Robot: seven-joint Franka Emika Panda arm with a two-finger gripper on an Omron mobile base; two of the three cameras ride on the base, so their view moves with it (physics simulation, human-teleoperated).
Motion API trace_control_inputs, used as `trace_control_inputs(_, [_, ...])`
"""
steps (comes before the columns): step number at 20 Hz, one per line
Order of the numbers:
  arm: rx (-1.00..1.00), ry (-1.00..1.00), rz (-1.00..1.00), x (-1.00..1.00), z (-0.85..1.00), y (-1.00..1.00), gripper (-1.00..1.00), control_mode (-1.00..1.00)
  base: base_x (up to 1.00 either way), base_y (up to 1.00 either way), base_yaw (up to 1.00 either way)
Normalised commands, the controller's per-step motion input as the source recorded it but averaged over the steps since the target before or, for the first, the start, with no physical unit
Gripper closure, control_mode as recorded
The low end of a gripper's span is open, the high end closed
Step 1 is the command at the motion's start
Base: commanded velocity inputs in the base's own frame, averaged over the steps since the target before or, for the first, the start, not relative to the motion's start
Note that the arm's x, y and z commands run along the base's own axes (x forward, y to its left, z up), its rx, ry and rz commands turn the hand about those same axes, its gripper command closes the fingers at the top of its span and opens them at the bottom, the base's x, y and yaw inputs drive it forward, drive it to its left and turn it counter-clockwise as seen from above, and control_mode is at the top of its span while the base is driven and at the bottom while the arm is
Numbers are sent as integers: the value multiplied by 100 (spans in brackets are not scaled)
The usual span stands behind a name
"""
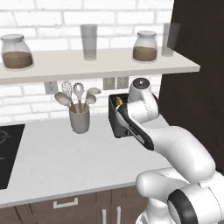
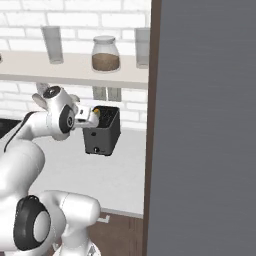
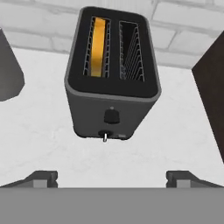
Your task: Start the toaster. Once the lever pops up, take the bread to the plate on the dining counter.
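Currently the end effector [image 3: 111, 177] hovers released, its fingertips spread wide just before the toaster [image 3: 111, 78] on the grey tabletop [image 3: 39, 135], with the bread [image 3: 99, 46] sticking up out of one slot.

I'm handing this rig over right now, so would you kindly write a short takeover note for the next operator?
Gripper: open, empty, facing the toaster's narrow front without touching it.
Toaster: on the grey worktop by the brick wall, beside the utensil cup.
Bread: stands raised in one slot; the other slot is empty.
Lever: sits high on the front face.
Done: bread loaded; whether toasting has started cannot be told.
Left: confirm start, wait for the pop, carry the bread to the plate.
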Motion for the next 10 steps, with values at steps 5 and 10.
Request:
trace_control_inputs(5, [0,16,-7,38,-12,-7,100,-100,0,0,0])
trace_control_inputs(10, [0,8,-10,56,-27,0,100,-100,0,0,0])
